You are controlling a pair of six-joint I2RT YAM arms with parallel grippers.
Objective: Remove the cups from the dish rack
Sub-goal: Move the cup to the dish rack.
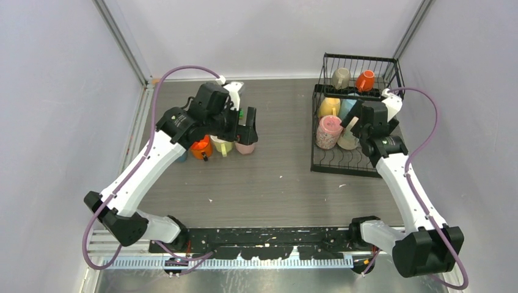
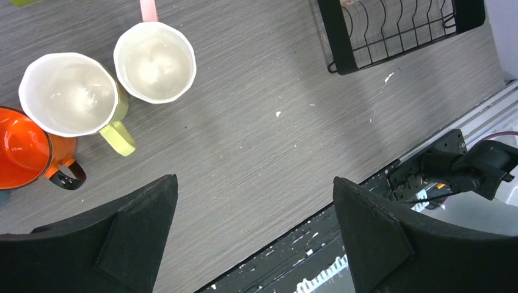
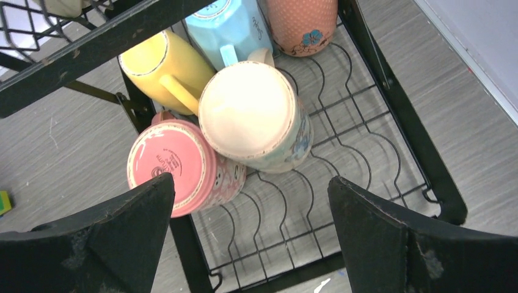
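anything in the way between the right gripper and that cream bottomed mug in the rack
Nothing visible. The right gripper hangs open over the cream-bottomed mug with only open space between them. The pink mug sits right beside it.

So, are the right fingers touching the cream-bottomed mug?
Apart. Right wrist view: both fingers sit clear of the cream-bottomed mug, with dish rack wires visible between.
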